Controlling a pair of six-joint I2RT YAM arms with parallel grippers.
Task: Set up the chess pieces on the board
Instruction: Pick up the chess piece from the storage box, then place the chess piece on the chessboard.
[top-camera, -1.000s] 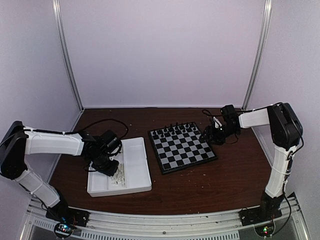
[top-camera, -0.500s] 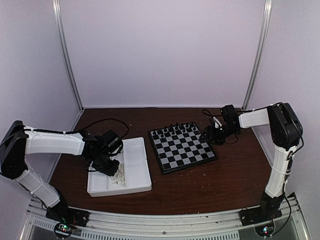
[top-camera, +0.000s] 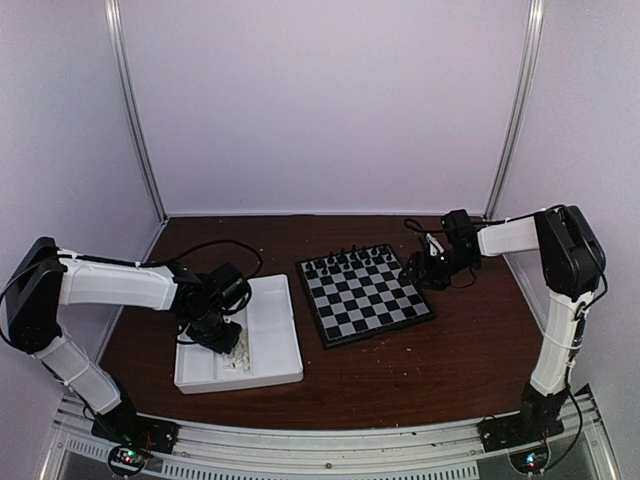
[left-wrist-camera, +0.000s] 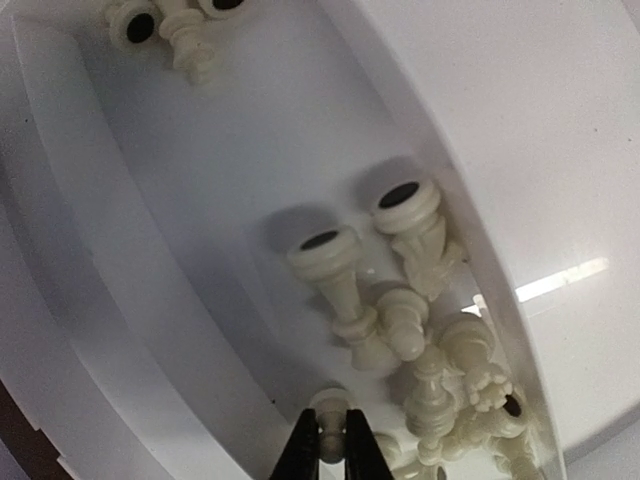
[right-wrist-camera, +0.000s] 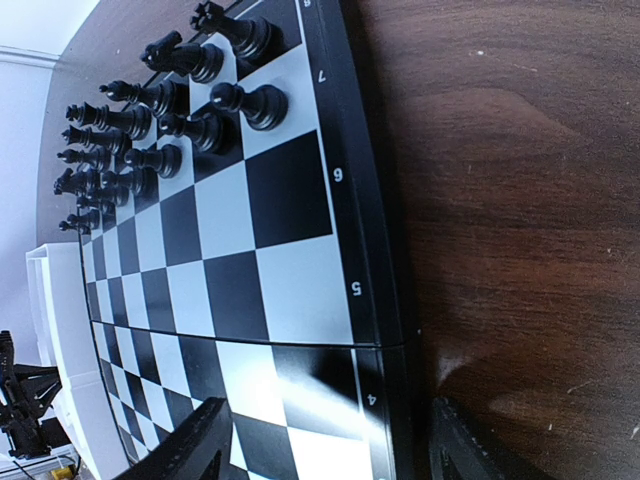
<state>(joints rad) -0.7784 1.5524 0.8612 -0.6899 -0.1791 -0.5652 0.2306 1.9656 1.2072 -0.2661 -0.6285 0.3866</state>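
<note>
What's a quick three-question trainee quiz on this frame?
1. Which colour of pieces stands on the chessboard?
2. The left gripper pinches a white chess piece inside: A) the white tray B) the chessboard C) a bowl.
3. True or false: the right gripper is shut.
Key: 1 black pieces; 2 A; 3 false, its jaws stand open.
</note>
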